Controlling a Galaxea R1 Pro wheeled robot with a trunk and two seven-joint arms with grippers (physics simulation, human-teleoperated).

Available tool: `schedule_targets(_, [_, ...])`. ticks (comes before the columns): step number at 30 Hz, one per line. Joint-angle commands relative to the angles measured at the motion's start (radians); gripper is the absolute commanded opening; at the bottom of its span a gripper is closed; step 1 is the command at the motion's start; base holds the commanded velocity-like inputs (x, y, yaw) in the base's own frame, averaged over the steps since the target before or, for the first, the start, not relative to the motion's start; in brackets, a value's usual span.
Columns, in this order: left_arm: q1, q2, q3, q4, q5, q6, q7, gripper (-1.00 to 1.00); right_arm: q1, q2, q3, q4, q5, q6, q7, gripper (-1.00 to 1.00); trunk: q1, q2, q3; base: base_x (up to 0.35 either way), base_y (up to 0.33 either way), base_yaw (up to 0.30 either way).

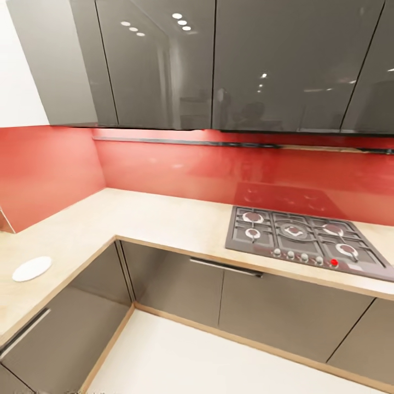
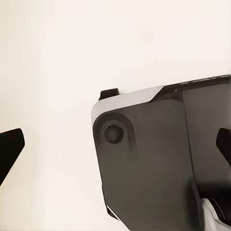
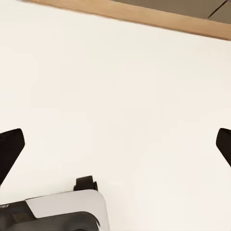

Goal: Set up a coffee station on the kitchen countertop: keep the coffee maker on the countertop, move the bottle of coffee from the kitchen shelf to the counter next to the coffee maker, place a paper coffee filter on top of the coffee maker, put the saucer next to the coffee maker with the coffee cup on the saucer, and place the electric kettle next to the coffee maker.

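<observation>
At the lower left of the head view the saucer lies flat on the kitchen countertop, well apart from the hob at right. We judge it light, stiff, breakable; we'd pinch its rim. Our left gripper and right gripper hang spread, empty, over pale floor.

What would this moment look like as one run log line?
phase: in transit | saucer on kitchen countertop, nothing on it | left gripper open | right gripper open | both over floor
</observation>
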Motion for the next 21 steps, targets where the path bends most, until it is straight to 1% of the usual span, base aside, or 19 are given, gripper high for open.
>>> schedule_targets(1, [-0.001,0.000,-0.002,0.000,-0.008,0.002,0.005,1.00,-0.001,0.000,-0.007,0.001,0.010,-0.004,-0.001,1.00,0.001,-0.002,-0.002,0.039,-0.023,0.276])
schedule_targets(21, [-0.001,0.000,-0.002,0.000,-0.008,0.001,0.005,1.00,-0.001,0.000,-0.007,0.001,0.010,-0.004,-0.001,1.00,0.001,-0.002,-0.002,0.004,-0.002,0.276])
